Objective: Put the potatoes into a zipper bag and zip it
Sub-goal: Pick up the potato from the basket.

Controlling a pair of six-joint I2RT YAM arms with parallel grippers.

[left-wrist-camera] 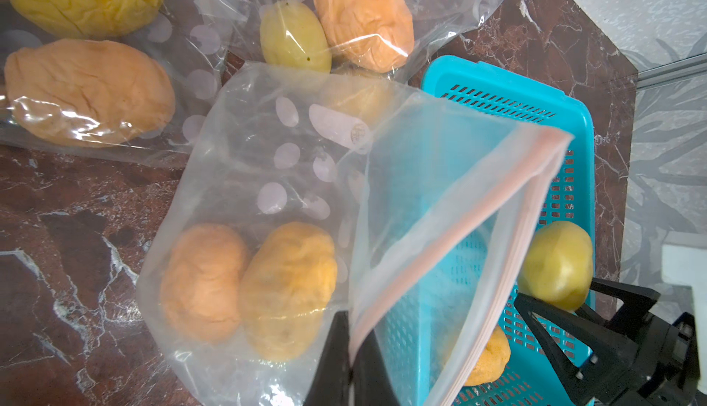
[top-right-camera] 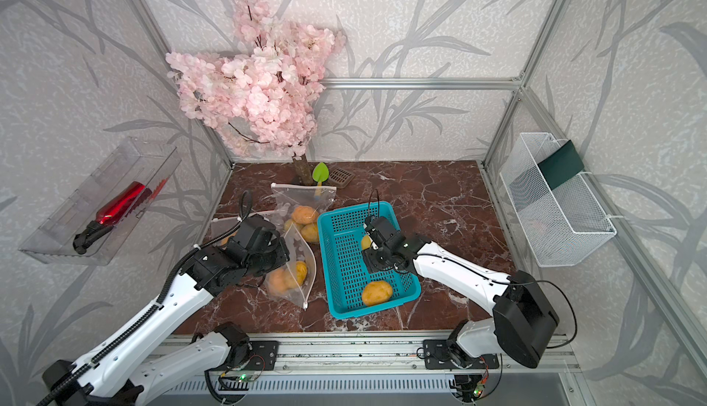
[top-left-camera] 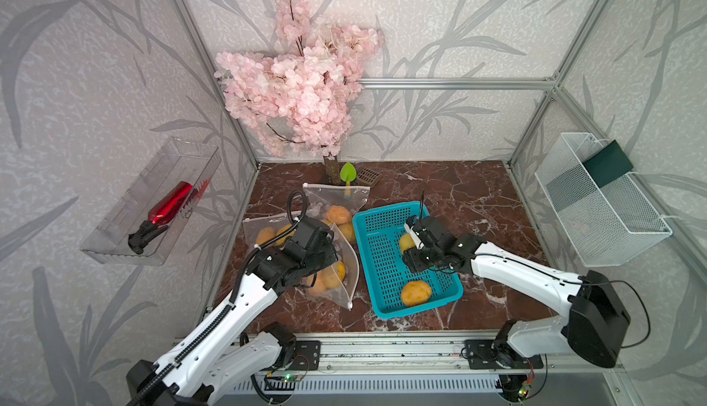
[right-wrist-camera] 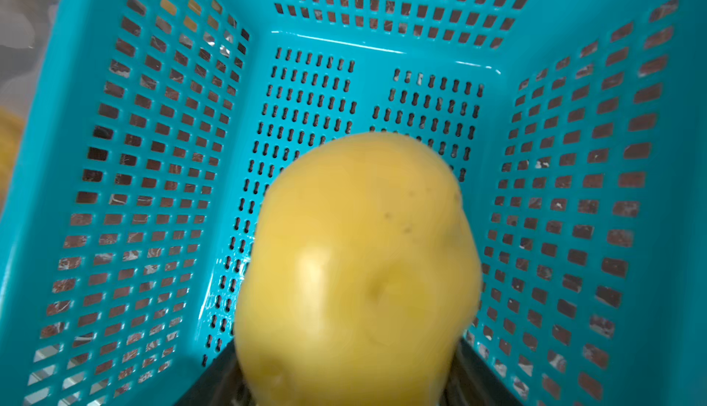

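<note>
bag mouth held open for the next potato
left tool is clenched on the zipper bag rim, propping its mouth toward the basket; right tool grasps a pale potato inside the basket, an orange potato lying nearby.

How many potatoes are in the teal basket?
2. A pale yellow potato is mid-basket, between the jaws of the right gripper; an orange potato lies by the near wall of the teal basket. The right arm could hide another.

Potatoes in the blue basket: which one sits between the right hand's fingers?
The pale yellow potato; the orange potato lies free at the basket's near end.
</note>
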